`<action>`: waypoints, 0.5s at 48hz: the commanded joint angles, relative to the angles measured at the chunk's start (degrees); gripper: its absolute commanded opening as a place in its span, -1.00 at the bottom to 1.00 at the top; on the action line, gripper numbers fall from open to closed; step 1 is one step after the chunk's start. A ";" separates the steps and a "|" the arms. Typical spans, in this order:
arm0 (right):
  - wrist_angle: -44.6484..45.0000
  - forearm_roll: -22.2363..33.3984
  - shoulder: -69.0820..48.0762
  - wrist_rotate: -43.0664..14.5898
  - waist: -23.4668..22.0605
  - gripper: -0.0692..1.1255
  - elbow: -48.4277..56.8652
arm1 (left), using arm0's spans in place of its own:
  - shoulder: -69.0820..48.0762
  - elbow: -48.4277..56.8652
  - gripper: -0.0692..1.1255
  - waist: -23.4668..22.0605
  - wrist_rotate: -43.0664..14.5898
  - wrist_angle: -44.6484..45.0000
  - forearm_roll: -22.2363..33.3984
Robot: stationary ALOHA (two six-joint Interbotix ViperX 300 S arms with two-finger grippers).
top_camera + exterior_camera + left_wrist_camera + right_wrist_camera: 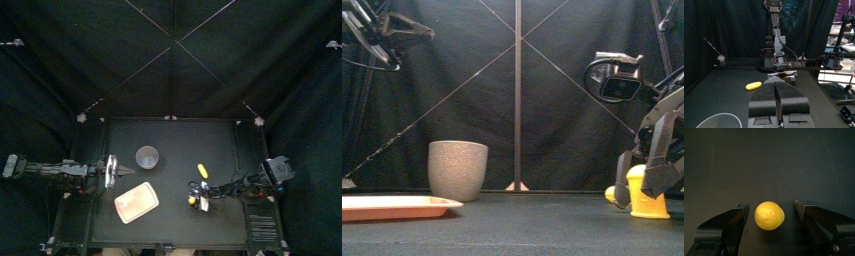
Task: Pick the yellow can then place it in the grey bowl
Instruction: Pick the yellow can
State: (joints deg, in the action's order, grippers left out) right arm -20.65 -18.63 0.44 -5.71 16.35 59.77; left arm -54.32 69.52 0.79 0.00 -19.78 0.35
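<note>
One yellow can (769, 215): is standing upright on the worktop (174, 138), toward its right front; the round top is facing straight up at the right wrist camera, so the long axis is running vertical.
Right gripper (771, 205): is hanging directly over the can with its jaws spread wide, one on either side, and neither appears to be touching it.
Grasp, as a judgement: the can is sitting roughly centred in the gap, so the arm should be coming straight down until the jaws are covering the middle of the wall. They should then be closing evenly across the round body and lifting without tilting it.
Yellow oblong toy (202, 170): is lying flat just behind the gripper; as a second yellow thing, it is worth avoiding on the way out.
Grey speckled cup (458, 170): is standing mouth up, well apart to the left and further back; the can should be travelling above its rim and going in upright.
Pink tray (396, 207): is lying flat at front left, before the cup.
Left gripper (777, 80): is resting over the worktop's left side, jaws pressed together and holding nothing.
</note>
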 commanded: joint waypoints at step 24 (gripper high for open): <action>0.44 -1.23 -0.44 -0.53 0.53 0.13 -1.14 | 0.26 -1.23 -0.90 0.35 -0.09 -0.53 -0.18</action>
State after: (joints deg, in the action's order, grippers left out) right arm -20.30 -19.95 0.88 -6.24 16.61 59.50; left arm -54.32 69.52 0.88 0.09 -19.78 0.26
